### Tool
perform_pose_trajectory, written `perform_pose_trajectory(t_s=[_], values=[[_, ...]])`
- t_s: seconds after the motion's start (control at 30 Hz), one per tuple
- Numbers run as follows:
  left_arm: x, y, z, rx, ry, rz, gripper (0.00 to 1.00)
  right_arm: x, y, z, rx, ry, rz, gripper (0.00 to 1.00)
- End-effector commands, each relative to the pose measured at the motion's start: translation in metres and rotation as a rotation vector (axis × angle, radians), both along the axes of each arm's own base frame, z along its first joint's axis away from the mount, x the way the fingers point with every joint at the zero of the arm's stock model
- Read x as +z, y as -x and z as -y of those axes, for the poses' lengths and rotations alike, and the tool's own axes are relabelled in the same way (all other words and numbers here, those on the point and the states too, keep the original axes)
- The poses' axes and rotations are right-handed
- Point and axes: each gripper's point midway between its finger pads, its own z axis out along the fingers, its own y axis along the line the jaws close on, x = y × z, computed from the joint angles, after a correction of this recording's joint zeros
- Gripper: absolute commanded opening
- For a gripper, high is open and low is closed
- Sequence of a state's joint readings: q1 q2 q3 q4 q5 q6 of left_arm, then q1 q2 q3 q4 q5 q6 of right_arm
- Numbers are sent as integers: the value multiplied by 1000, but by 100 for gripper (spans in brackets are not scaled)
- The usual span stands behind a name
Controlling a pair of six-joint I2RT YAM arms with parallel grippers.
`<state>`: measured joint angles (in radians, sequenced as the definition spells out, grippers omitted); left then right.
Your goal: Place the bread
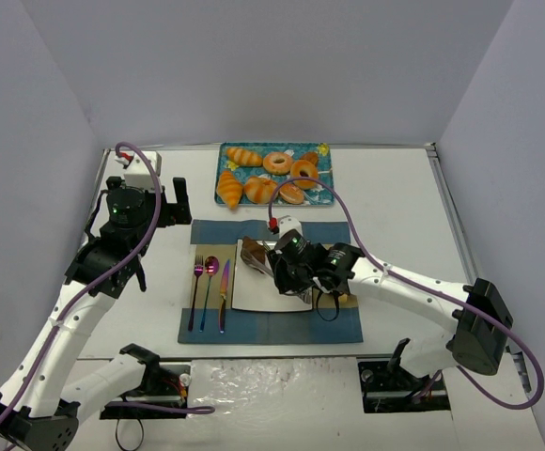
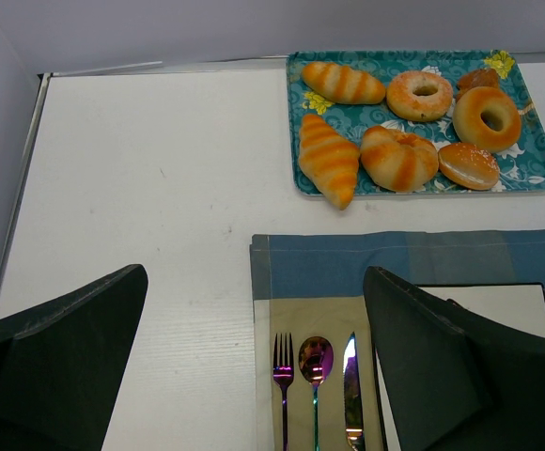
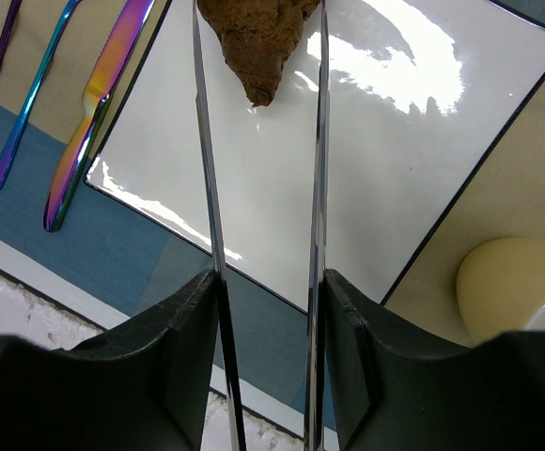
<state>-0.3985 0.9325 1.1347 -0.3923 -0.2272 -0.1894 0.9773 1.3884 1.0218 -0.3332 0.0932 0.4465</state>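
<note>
Two hands inspected, left first.

Left hand (image 2: 256,274): its wrist view shows only two dark fingers, both cut off by the lower edge. They stand spread wide with nothing between them. The hand is held above the bench (image 2: 141,169) near the placemat's (image 2: 395,263) left edge and points toward the pastry tray (image 2: 359,120). The fork (image 2: 283,385), spoon (image 2: 315,362) and knife (image 2: 352,385) run out of frame at the bottom.

Bread (image 3: 254,42): the frame's top edge cuts off its upper part. Its pointed end is over the left part of the white plate (image 3: 366,207). Contact with the plate cannot be determined.

Right hand (image 1: 265,256): fingertips are out of frame in the wrist view. Two thin metal fingers pinch the bread between them. The arm reaches in from the right, low over the plate.

A pale rounded object (image 3: 512,282) lies beyond the plate's corner, partly cut off and unidentified.
</note>
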Motion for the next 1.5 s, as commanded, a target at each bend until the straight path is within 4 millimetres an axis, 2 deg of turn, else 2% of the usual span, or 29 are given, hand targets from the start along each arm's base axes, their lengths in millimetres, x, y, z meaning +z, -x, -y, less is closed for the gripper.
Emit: perform_pose_trajectory(t_s=[0.0, 0.23, 1.17, 1.47], values=[[23, -5, 1, 3, 13, 77, 97, 12, -5, -7, -17, -39, 47, 9], [24, -4, 0, 6, 13, 79, 97, 12, -4, -7, -19, -36, 46, 13], [24, -4, 0, 6, 11, 78, 97, 8, -1, -5, -26, -6, 44, 39], [24, -4, 0, 6, 11, 78, 97, 7, -1, -4, -29, 1, 43, 43]])
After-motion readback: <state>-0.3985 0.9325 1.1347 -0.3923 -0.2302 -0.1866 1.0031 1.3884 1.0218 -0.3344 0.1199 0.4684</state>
